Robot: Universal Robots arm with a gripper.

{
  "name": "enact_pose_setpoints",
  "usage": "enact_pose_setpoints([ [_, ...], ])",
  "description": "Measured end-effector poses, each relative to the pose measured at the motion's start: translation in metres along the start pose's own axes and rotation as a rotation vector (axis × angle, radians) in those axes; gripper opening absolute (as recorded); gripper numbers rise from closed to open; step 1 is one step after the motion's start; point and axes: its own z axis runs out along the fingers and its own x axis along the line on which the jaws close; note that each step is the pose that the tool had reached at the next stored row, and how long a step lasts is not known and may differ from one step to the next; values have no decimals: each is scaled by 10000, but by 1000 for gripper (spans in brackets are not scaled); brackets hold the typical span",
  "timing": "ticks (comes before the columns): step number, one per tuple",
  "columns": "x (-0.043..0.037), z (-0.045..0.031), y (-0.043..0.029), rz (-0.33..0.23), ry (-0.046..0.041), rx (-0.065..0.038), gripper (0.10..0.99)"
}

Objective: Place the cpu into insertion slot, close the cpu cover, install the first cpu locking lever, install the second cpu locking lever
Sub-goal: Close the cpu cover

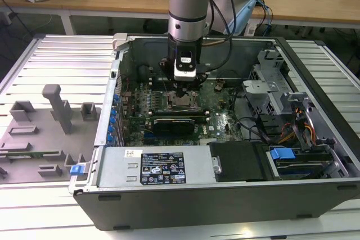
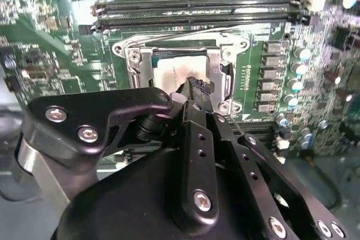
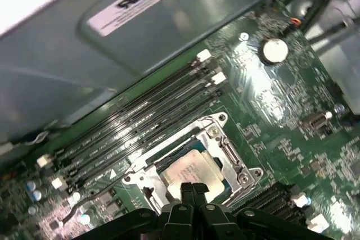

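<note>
My gripper (image 1: 183,95) hangs straight down over the insertion slot (image 1: 183,104) in the middle of the green board inside the open computer case. In both wrist views the cpu (image 3: 188,170) (image 2: 174,71) lies flat in the slot with its silver-grey top up. The gripper (image 3: 194,188) (image 2: 194,85) is shut, with its tips together at the cpu's near edge and nothing between them. The metal cpu cover (image 3: 225,153) (image 2: 218,71) frames the cpu and looks lowered around it. A thin wire lever (image 3: 90,198) sticks out beside the socket.
Long memory slots (image 3: 140,122) run beside the socket. A black card (image 1: 177,123) stands just in front of it. The grey power supply (image 1: 157,167) and drive cage (image 1: 292,155) fill the case front. Grey fixtures (image 1: 56,111) sit on the slatted table at the exterior view's left.
</note>
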Motion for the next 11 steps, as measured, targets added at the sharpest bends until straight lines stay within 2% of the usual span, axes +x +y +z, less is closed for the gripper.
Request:
enact_pose_setpoints([
  [2, 0, 1, 1, -725, -1, -2, 106],
  [11, 2, 5, 2, -2773, 0, -9, 106],
])
